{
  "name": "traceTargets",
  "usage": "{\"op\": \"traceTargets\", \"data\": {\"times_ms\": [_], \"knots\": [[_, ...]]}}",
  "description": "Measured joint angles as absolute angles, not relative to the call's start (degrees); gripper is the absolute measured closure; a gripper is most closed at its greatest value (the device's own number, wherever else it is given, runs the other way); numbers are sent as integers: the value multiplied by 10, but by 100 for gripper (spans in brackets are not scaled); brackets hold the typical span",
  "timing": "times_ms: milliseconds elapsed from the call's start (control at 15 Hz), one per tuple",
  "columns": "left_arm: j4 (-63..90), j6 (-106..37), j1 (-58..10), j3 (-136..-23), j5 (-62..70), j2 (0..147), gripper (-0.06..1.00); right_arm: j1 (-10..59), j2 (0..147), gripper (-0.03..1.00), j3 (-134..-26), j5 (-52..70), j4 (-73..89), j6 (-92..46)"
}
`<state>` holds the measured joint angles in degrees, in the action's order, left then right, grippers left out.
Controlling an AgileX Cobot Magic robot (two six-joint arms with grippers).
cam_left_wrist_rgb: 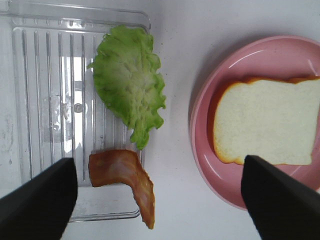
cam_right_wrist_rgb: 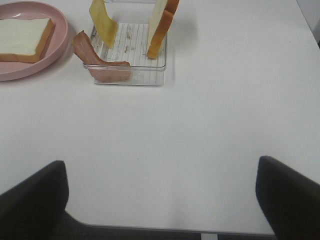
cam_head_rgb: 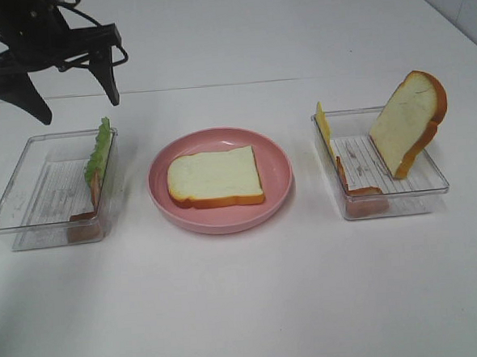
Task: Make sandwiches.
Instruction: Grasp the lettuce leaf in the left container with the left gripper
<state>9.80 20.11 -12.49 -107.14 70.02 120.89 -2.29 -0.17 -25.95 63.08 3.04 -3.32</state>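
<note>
The left gripper [cam_head_rgb: 79, 107] hovers at the upper left of the frame above the left tray [cam_head_rgb: 28, 187], spread wide and holding nothing; the right gripper [cam_right_wrist_rgb: 161, 162], seen only in its wrist view, is likewise wide and empty over the table [cam_right_wrist_rgb: 200, 125]. A bread slice [cam_head_rgb: 216, 177] lies flat on the plate [cam_head_rgb: 225, 221] at centre. Lettuce [cam_head_rgb: 101, 150] and a bacon strip [cam_head_rgb: 86, 224] lean on the left tray's right wall, while cheese [cam_head_rgb: 324, 129], a second strip [cam_head_rgb: 361, 195] and a second slice [cam_head_rgb: 409, 119], propped upright, sit in the right tray [cam_head_rgb: 421, 179].
</note>
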Motion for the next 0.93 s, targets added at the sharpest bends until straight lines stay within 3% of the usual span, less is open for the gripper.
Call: {"op": "traceTargets", "data": {"times_ms": [333,600,933], "knots": [[71,201,-125,-1071,691,1272,14,-23,-2,-1,-260,631,30,-33],[49,190,-125,-1071,657,1275,27,-23,-2,-1,-260,631,30,-33],[33,189,-125,-1071,655,1281,28,-23,-2,-1,-260,631,30,-33]]}}
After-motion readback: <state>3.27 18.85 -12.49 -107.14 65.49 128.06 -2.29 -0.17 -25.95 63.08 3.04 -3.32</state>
